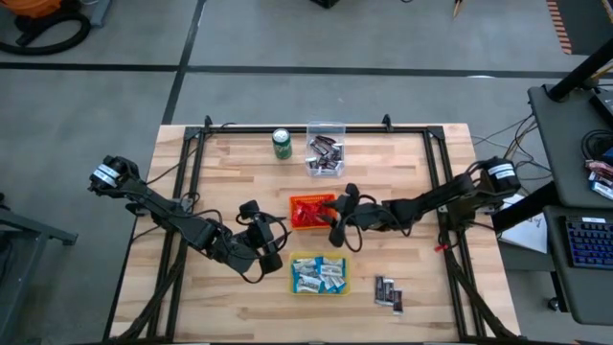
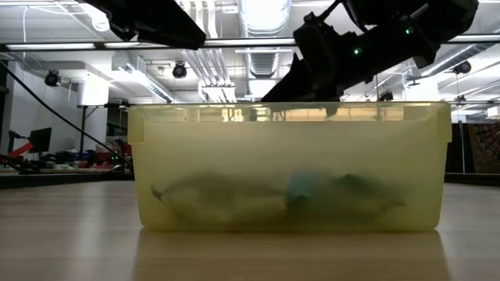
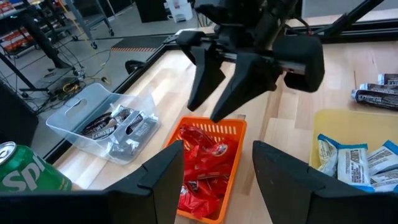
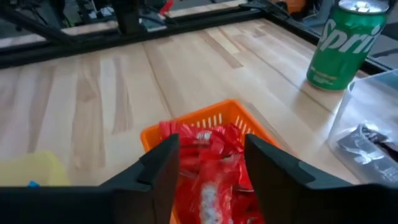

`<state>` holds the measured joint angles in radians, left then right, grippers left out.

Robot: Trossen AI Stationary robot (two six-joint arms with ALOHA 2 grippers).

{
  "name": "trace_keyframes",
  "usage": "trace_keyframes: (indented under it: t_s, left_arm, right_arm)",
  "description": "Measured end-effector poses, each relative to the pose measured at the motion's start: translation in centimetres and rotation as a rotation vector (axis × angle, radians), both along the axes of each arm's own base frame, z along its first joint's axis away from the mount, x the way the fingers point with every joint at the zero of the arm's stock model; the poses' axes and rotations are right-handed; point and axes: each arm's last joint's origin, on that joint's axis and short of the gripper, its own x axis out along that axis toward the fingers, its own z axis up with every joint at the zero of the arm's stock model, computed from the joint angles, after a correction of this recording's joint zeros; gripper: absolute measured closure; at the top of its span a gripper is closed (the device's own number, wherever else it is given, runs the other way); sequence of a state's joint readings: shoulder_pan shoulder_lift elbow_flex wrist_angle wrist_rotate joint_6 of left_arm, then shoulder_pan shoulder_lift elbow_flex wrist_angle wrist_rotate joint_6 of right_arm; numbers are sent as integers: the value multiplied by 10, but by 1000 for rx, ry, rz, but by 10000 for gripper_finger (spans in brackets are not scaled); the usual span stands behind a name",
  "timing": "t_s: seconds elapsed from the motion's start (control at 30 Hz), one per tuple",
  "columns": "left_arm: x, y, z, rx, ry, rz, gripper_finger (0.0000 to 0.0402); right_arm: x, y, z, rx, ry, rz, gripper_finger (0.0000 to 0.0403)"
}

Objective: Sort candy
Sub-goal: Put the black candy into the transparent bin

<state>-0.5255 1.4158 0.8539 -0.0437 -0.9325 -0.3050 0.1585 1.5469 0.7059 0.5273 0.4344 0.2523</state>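
The right gripper [image 1: 337, 233] is hovering over the orange bin [image 1: 299, 222] of red candy [image 1: 311, 212], fingers spread and empty. The left gripper [image 1: 278, 251] is waiting beside the yellow bin [image 1: 320, 289], also spread.

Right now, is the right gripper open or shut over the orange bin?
Open: the right gripper shows a clear gap between its fingers, red candy visible between them, nothing held.

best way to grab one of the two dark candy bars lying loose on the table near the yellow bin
Grip the nearer dark candy bar across its narrow width at mid-length, coming straight down from above. It lies flat on the bare table, long axis running away from the front edge, beside a second bar, so closing across the short sides is likely cleanest. The right gripper is closest.
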Motion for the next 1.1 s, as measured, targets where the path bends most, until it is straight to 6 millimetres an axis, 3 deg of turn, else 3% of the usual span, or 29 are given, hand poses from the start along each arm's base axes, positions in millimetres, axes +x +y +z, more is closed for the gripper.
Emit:
trace_keyframes:
  t_s: [0.23, 0.57, 0.83, 1.1]
  left_arm:
    - [0, 0, 0, 0, 0, 0, 228]
    - [0, 0, 0, -2, -3, 0, 228]
    - [0, 0, 1, 2, -3, -2, 228]
    - [0, 0, 1, 3, -3, -3, 228]
  right_arm:
    - [-5, 1, 11, 56, -6, 28, 212]
    - [-14, 10, 29, 345, 123, 172, 211]
    - [-16, 41, 44, 555, 345, 305, 217]
    - [-43, 83, 63, 412, 688, 419, 230]
